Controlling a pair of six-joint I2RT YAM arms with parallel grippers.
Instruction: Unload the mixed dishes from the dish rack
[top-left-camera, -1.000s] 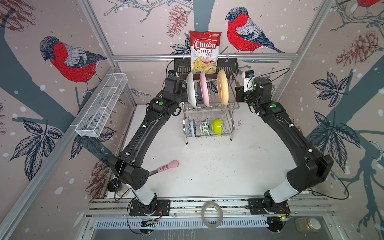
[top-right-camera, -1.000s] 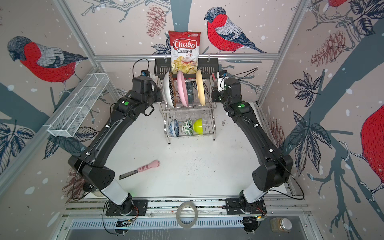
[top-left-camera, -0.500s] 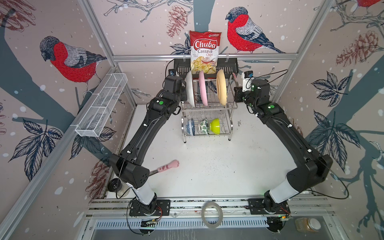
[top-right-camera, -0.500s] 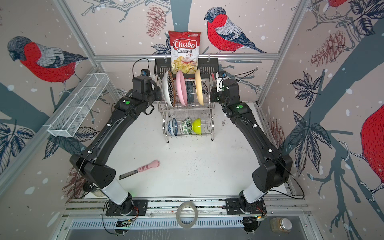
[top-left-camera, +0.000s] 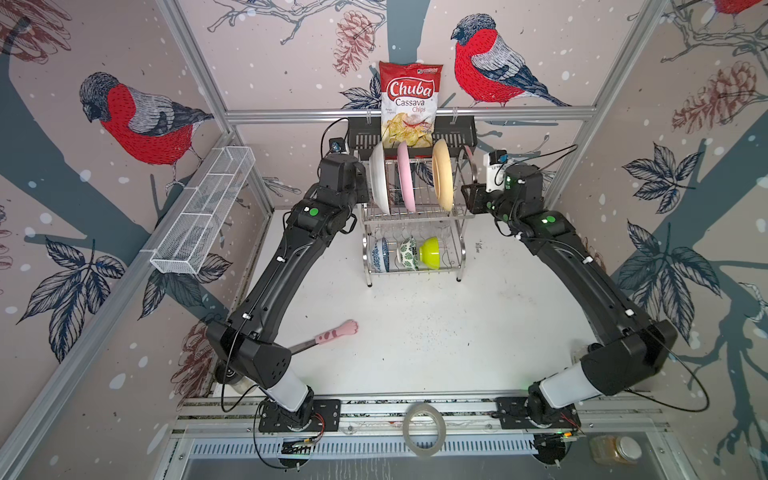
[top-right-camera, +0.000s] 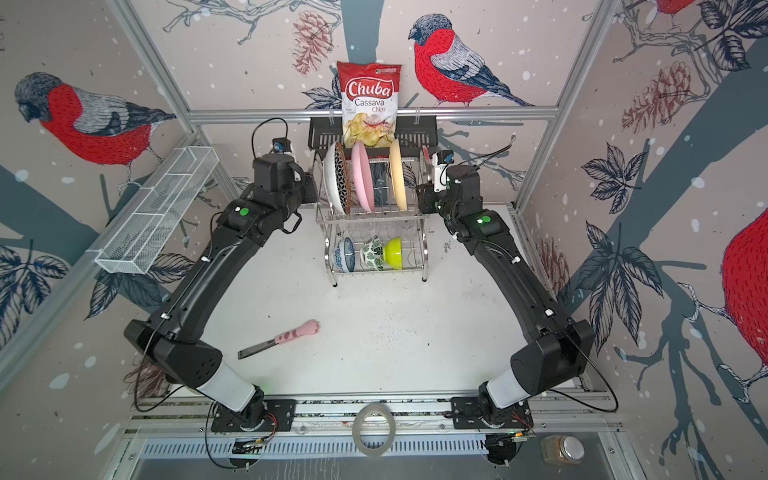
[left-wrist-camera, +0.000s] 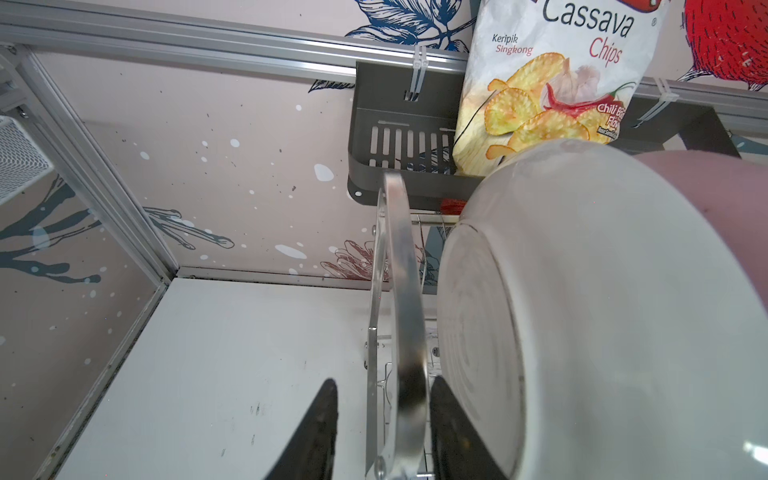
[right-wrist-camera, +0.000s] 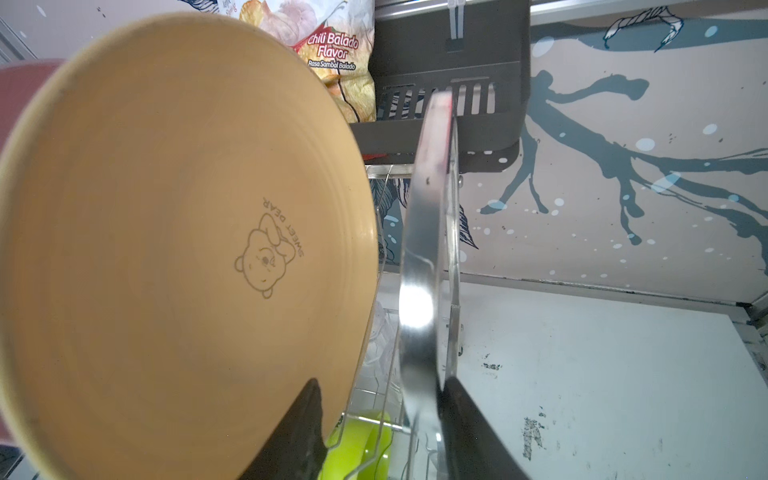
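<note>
The dish rack (top-left-camera: 413, 214) (top-right-camera: 370, 216) stands at the back of the table. On its top shelf stand a white plate (top-left-camera: 379, 178), a pink plate (top-left-camera: 405, 176) and a tan plate (top-left-camera: 441, 174). Below sit a blue-floral bowl (top-left-camera: 380, 253), a green-leaf bowl (top-left-camera: 408, 253) and a lime bowl (top-left-camera: 430, 252). My left gripper (left-wrist-camera: 384, 380) is open around the rack's left handle (left-wrist-camera: 401, 291), with the white plate (left-wrist-camera: 582, 311) right beside it. My right gripper (right-wrist-camera: 381, 380) is open around the right handle (right-wrist-camera: 424, 249), one finger (right-wrist-camera: 465, 424) against it, beside the tan plate (right-wrist-camera: 166, 249).
A black slotted basket (top-left-camera: 361, 139) holding a chips bag (top-left-camera: 409, 104) hangs on the back wall just behind the rack. A white mesh basket (top-left-camera: 203, 216) runs along the left wall. A pink paw-handled utensil (top-left-camera: 332, 334) lies on the table in front.
Both grippers' jaws have parted from the rack's side handles. The rack sits in about the same spot, and the arms have barely moved.
</note>
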